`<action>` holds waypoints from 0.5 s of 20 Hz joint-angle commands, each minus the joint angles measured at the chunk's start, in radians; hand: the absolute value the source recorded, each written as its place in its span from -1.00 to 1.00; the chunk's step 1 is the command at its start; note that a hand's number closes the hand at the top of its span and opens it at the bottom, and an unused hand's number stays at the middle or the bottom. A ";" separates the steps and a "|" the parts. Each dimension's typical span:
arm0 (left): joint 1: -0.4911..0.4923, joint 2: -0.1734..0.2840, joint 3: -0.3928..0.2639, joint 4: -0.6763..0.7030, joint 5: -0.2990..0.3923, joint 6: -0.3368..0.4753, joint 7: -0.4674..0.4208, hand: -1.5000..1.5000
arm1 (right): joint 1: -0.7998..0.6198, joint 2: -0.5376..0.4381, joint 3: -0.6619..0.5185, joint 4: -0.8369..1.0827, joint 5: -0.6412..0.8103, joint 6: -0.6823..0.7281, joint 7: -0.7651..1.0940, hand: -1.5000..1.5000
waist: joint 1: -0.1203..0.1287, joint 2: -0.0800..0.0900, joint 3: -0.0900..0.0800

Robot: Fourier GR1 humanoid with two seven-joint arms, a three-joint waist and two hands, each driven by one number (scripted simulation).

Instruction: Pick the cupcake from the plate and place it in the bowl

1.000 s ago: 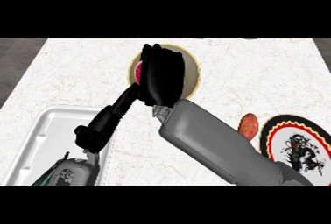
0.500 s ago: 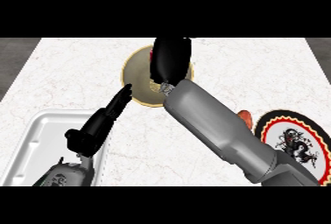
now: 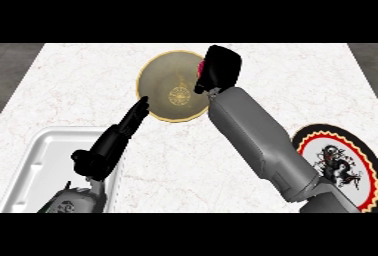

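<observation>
White marbled stone makes up the counter [image 3: 295, 80], which carries a round tan bowl with a gold rim [image 3: 171, 92] near its far edge. The right hand [image 3: 220, 70] hangs over the bowl's right rim, fingers curled around a cupcake with a pink wrapper [image 3: 204, 67], of which only a sliver shows. Its grey forearm slants up from the lower right. The left hand [image 3: 118, 140] stretches straight-fingered toward the bowl's near edge, above a white rectangular tray [image 3: 37, 160]. A black, red and white patterned plate [image 3: 347, 155] lies at the right.
</observation>
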 commanded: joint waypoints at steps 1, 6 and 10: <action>0.013 -0.011 -0.021 -0.019 -0.012 0.003 -0.002 0.00 | 0.028 0.005 -0.141 0.049 -0.163 0.022 -0.105 -1.00 | 0.006 0.003 0.001; -0.019 0.006 0.021 0.010 0.004 -0.007 0.009 0.00 | 0.032 -0.013 -0.197 0.117 -0.199 -0.047 -0.378 -1.00 | -0.001 -0.001 0.000; 0.002 0.010 0.018 -0.035 0.019 -0.023 0.032 0.00 | -0.033 0.008 -0.229 0.156 -0.167 -0.182 -0.368 -1.00 | 0.002 -0.002 0.000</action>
